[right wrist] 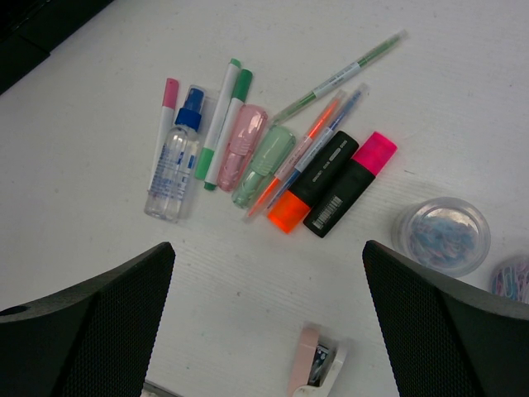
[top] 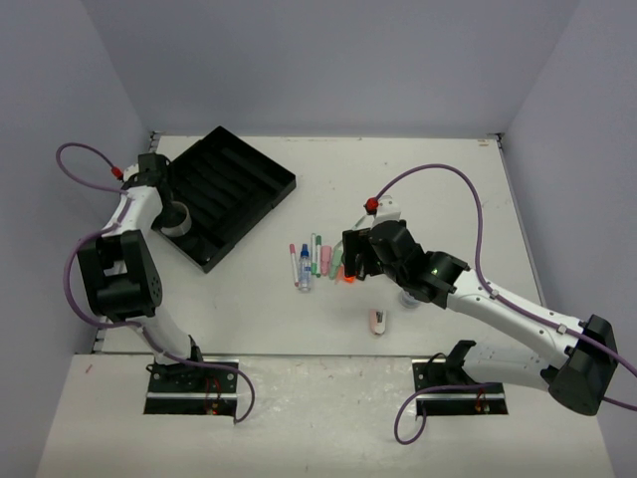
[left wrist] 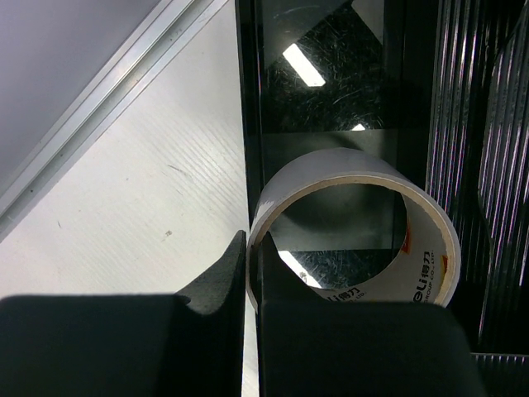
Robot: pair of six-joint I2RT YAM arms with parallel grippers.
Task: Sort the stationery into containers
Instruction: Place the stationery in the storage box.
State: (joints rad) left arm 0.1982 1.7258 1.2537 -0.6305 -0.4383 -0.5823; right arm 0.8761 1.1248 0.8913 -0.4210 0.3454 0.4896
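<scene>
Closest to the left wrist lens are the dark fingers (left wrist: 219, 289) of my left gripper (left wrist: 252, 260), clenched on the wall of the tape ring (left wrist: 347, 165) — one finger outside, one inside. The ring's hole faces down onto the black tray (left wrist: 248, 124), and that is what the release turns on. Nearly all of the ring hangs over a glossy compartment just inside the tray's rim, with only the pinched edge level with that rim. Whether it touches the floor yet I cannot tell.

My right gripper (right wrist: 266, 246) hangs wide open with nothing in it, above the table (right wrist: 463, 99). The loose stationery lies just ahead of its fingertips, long axes running away from me and leaning right, so the jaws' closing line crosses them. This arm is far nearer to them than the left, which is off at the tray.

Counting from the right wrist view:
- one pink-capped pen (right wrist: 163, 132)
- one small spray bottle (right wrist: 175, 174)
- two green-capped pens (right wrist: 219, 124)
- one stubby pink piece (right wrist: 242, 145)
- one stubby green piece (right wrist: 264, 163)
- three thin pens (right wrist: 339, 76) (green, orange, blue)
- two black highlighters (right wrist: 324, 169) — orange-tipped and pink-capped

Two round jars (right wrist: 440, 236) show, one cut by the frame edge; a third I cannot find. One pink-white stapler-like piece (right wrist: 316, 368) sits nearest the fingers.
</scene>
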